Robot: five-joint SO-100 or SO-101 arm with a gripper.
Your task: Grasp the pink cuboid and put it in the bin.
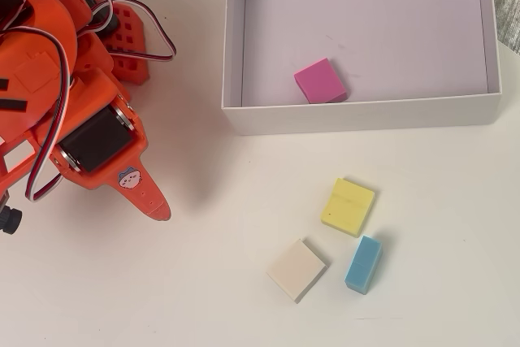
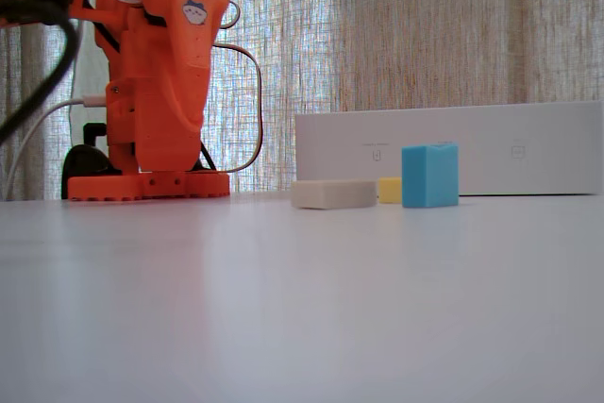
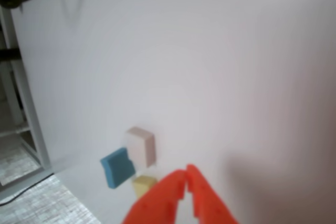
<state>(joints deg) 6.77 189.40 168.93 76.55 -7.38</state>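
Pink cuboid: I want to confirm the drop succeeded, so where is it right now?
In the overhead view the pink cuboid lies flat inside the bin, on its floor close to the near wall, left of centre, apart from the blocks outside.

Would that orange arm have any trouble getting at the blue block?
Probably not. The blue block stands in the open on the table, beside the yellow block and cream block, with nothing between it and the pincer.

Pink cuboid (image 1: 320, 80); white bin (image 1: 357, 114), lilac floor; orange pincer (image 3: 186, 178); yellow block (image 1: 348, 206); blue block (image 1: 363, 264).
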